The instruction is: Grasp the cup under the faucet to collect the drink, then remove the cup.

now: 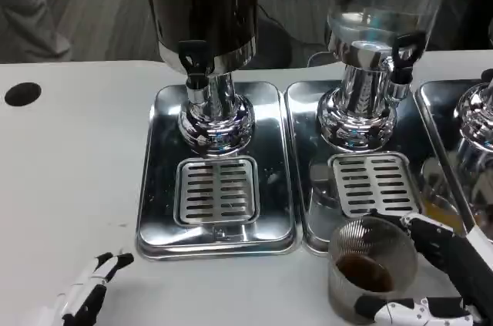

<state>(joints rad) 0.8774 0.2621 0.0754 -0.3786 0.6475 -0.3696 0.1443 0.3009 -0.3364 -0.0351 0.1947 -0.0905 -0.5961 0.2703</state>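
the cup, dark drink inside, sits at 5 o'clock off the tray, clamped in the right robot hand. filling and removal look done. left robot hand idle, fingers apart.

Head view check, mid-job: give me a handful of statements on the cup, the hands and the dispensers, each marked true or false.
1. The right hand holds the ribbed clear cup. True.
2. The cup is empty. False: a little dark liquid sits in its bottom.
3. The cup stands on the left drip grate. False: it is at the front edge of the middle tray, before the grate of the clear dispenser.
4. The left hand holds nothing, low on the white table. True.
5. The dark dispenser stands left of the clear one. True.
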